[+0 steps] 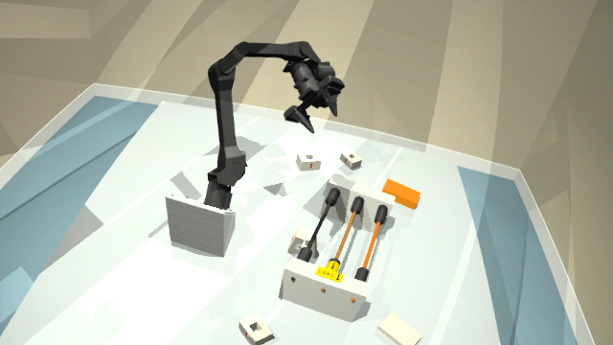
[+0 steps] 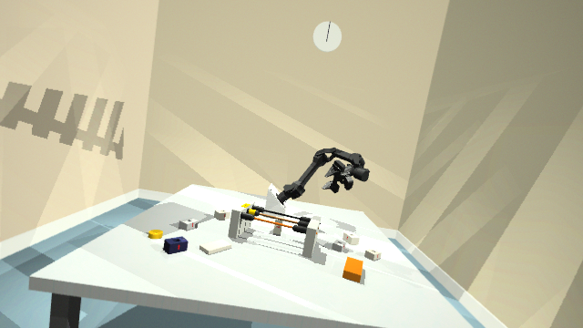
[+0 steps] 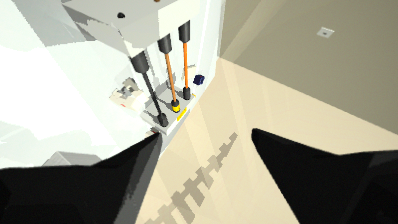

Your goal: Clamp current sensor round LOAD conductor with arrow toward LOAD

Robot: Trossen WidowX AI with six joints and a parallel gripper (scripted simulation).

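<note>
The fixture (image 1: 311, 292) (image 2: 234, 225) holds three conductors between two white end blocks. The middle orange conductor (image 1: 346, 235) (image 3: 170, 75) (image 2: 273, 221) carries the yellow LOAD marker (image 1: 329, 274) (image 3: 181, 114) at its near end. The open split-core sensor (image 1: 299, 241) (image 3: 128, 98) stands on the table just left of the black conductor (image 1: 318, 225). My gripper (image 1: 323, 121) (image 2: 334, 184) (image 3: 207, 134) is open and empty. It hangs high above the far side of the table, well away from the sensor and the fixture.
Closed white sensor-like blocks lie at the back (image 1: 307, 162) (image 1: 351, 159) and at the front (image 1: 256, 330). An orange block (image 1: 402, 193) (image 2: 352, 269) lies right of the fixture. A flat white block (image 1: 398, 330), a navy block (image 2: 176, 244) and a yellow disc (image 2: 156, 234) lie beyond the LOAD end.
</note>
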